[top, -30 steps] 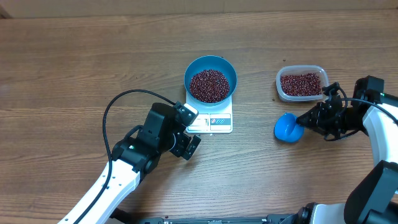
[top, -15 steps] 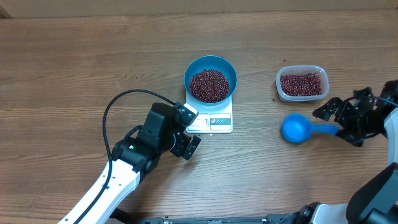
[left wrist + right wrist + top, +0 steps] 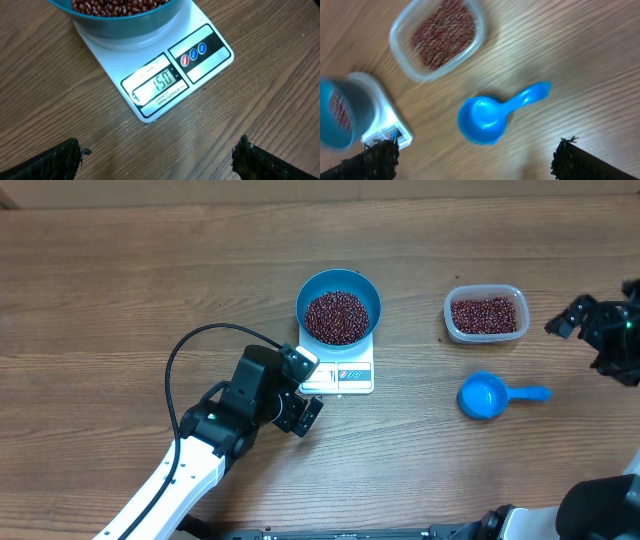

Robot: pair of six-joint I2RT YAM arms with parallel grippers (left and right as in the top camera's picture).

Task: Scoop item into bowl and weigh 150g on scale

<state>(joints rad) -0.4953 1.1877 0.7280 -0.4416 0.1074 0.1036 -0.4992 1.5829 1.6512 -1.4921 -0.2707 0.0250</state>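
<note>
The blue bowl [image 3: 339, 308] stands on the white scale [image 3: 345, 376] and holds a heap of red-brown beans [image 3: 338, 317]. In the left wrist view the scale's display [image 3: 165, 80] reads 150. My left gripper [image 3: 312, 388] hovers just in front of the scale, open and empty [image 3: 160, 160]. My right gripper [image 3: 588, 338] is at the far right edge, open and empty [image 3: 477, 160]. It is apart from the blue scoop [image 3: 485, 396], which lies empty on the table with its handle pointing right.
A clear plastic tub [image 3: 486, 314] with more beans sits right of the bowl, behind the scoop [image 3: 485, 117]. The left arm's black cable [image 3: 190, 350] loops over the table at the left. Bare wooden tabletop lies between scale and scoop.
My right gripper opened, let go of the scoop and drew back to the right and away. The scoop now rests on the table, slightly further right. The left arm is unmoved.
</note>
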